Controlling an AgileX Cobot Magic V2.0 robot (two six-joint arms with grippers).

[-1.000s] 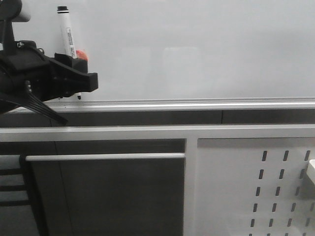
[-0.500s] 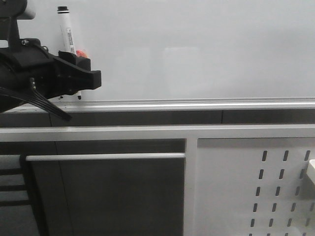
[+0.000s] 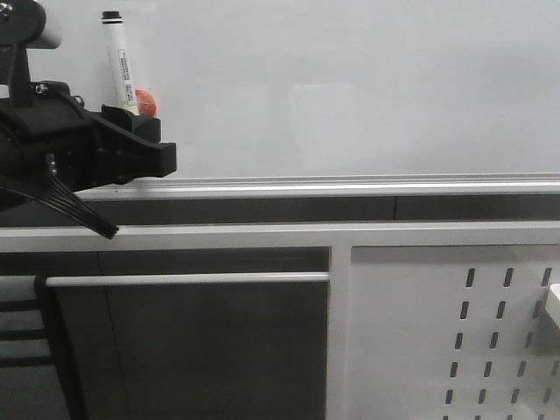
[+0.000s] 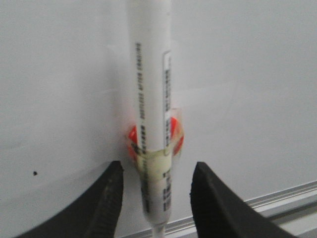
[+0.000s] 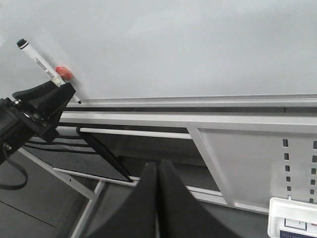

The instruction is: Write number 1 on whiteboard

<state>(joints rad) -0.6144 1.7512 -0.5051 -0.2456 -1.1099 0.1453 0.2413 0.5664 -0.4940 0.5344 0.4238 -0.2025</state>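
One marker [image 4: 151, 134] stands nearly upright against the whiteboard [image 3: 350, 87] near its lower left corner, tip down just above the silver rail [image 3: 350, 185], its long axis running up the board. The left gripper [image 4: 154, 198] sits released, one finger on either side of the barrel, apparently not touching it. The right gripper [image 5: 157, 198] is clenched on nothing, well apart toward the right. No number 1 is visible yet.

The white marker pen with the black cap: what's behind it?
Behind the white marker pen is the glossy whiteboard, plus an orange-red round piece taped to it. The pen covers whatever ink lies directly behind.
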